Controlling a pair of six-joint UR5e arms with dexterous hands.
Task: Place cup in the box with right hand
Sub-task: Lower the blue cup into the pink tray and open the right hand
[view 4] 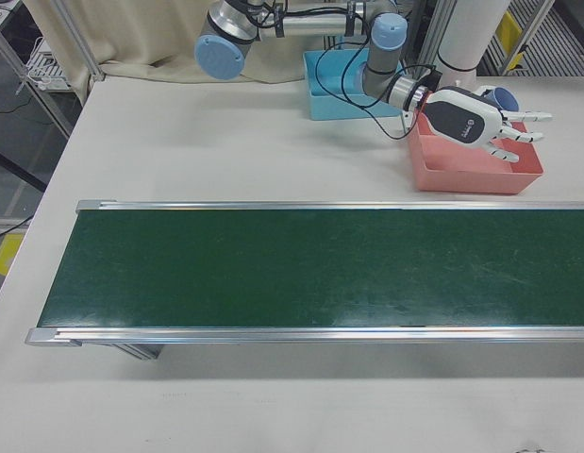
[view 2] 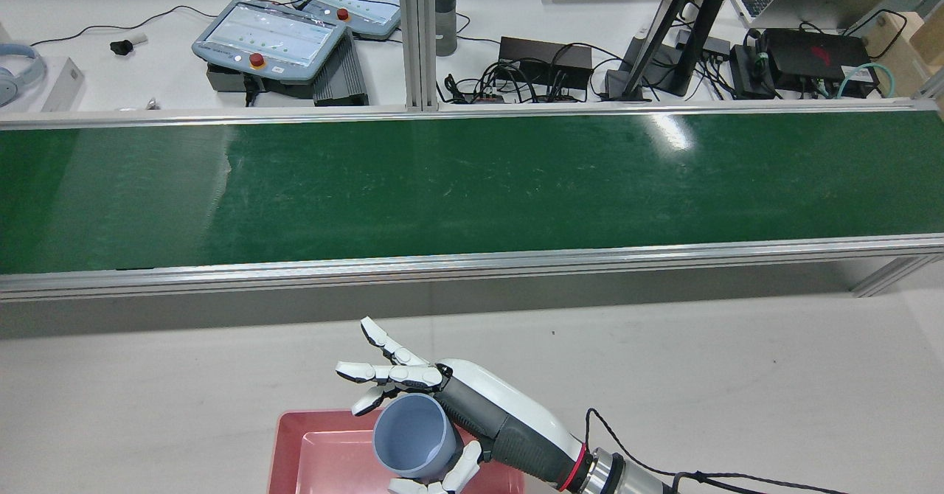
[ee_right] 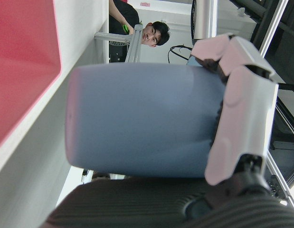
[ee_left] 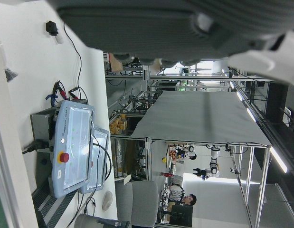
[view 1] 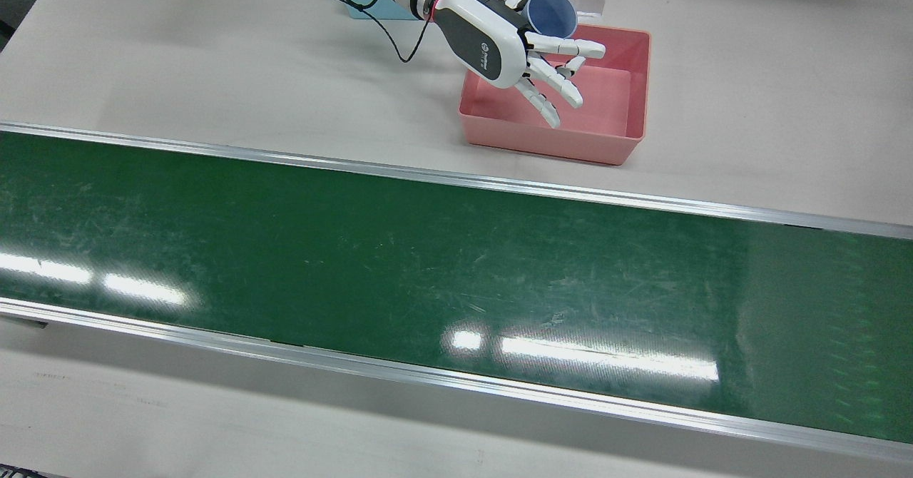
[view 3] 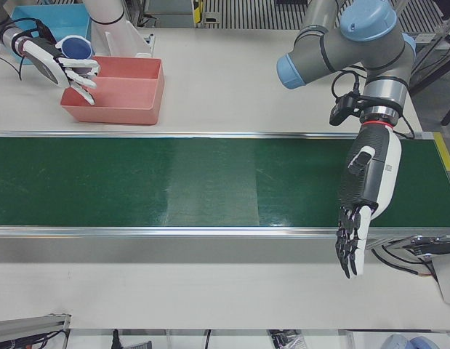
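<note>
One cup (view 1: 553,13), blue-grey, is sitting in the right hand (view 1: 499,39), pinched between thumb and palm while the other fingers (view 1: 563,85) are fanning out loosely over the pink box (view 1: 638,93). The cup is hanging above the box, mouth tilted toward the conveyor belt (view 1: 428,264), not yet inside. In the rear view it overlaps the box rim (view 2: 287,435); I cannot tell whether it is fully over the cavity.

Judgement: the step in hand is the lowering and release. Shifting the hand a little toward the box centre before descending should keep the cup off the wall. Lowering near the floor before opening would limit bouncing or rolling.

The left hand (view 3: 355,218) is hanging idle over the belt's far end, fingers extended, holding nothing.
</note>
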